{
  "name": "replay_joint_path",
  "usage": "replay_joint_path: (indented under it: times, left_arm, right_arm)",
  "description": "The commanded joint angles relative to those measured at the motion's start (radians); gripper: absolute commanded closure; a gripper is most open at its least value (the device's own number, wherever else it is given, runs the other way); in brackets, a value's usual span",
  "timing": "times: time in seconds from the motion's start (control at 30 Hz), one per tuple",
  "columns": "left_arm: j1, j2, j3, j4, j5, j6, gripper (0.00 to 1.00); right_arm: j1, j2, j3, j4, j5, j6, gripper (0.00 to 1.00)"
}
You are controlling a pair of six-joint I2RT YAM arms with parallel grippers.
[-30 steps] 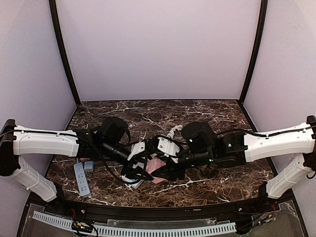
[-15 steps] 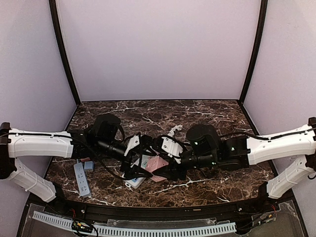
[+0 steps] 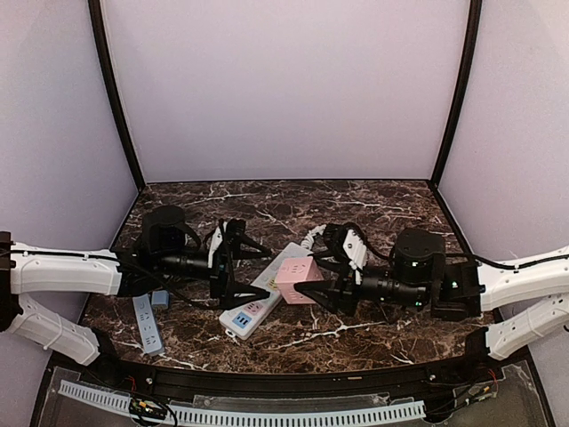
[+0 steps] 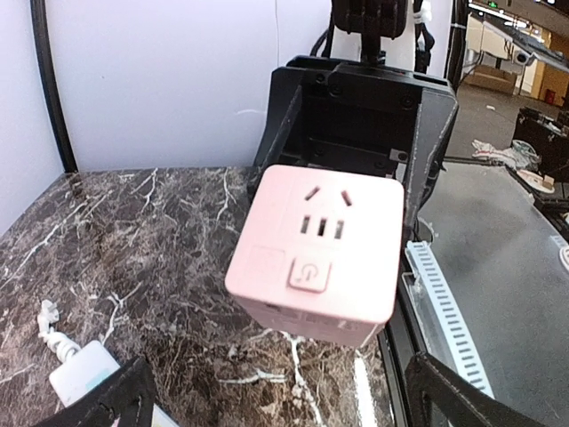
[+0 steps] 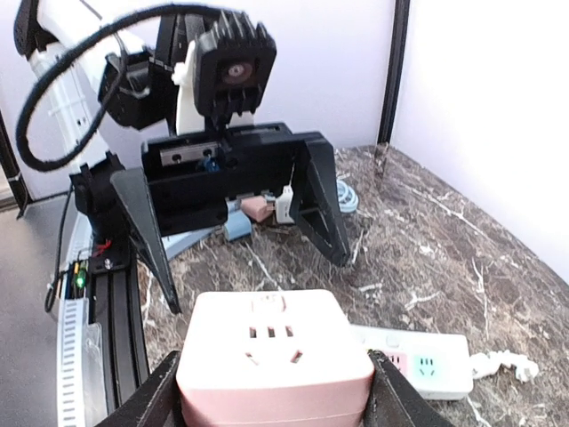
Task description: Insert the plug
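While the right gripper [image 3: 322,283] is clamped on it, the pink cube socket [image 3: 299,279] is held in the air above the middle of the marble table [image 3: 382,209], a black finger pressed against each of its two opposite sides. From above, the cube overlaps the far end of the white power strip [image 3: 253,311], which lies slantwise on the tabletop with its blue-marked outlets toward the near edge. The left wrist view shows the cube [image 4: 316,253] tilted and raised off the marble, its face carrying a three-pin outlet, a row of slots and a square power button. It does not touch the strip. In the right wrist view the cube [image 5: 276,356] fills the bottom of the frame between that gripper's own fingers [image 5: 164,391], with the strip [image 5: 418,360] lying just behind it to the right. Facing the cube from the other side, the left gripper [image 3: 267,279] has its jaws spread wide with nothing between them. A thin white cord [image 3: 311,238] curls on the marble just beyond the cube. Well off to the left, near the table's front edge, lies a grey power strip [image 3: 147,325] with a small blue-grey block [image 3: 160,299] just beside it.
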Motion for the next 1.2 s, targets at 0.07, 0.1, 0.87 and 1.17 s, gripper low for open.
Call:
replay_joint_path:
  times: [0.07, 0.1, 0.87, 1.17]
  left_arm:
    - [0.004, 0.032, -0.006, 0.279, 0.076, -0.185, 0.01]
    - [0.003, 0.040, -0.003, 0.299, 0.099, -0.200, 0.01]
    - [0.003, 0.221, 0.042, 0.682, 0.268, -0.442, 0.41]
    - [0.004, 0.166, 0.066, 0.434, 0.305, -0.296, 0.90]
  right_arm:
    - [0.009, -0.035, -0.005, 0.292, -0.060, 0.037, 1.00]
    - [0.009, -0.035, -0.005, 0.311, -0.068, 0.037, 1.00]
    - [0.009, 0.066, 0.020, 0.503, -0.107, 0.048, 1.00]
    - [0.009, -0.005, 0.080, 0.148, -0.085, 0.060, 0.49]
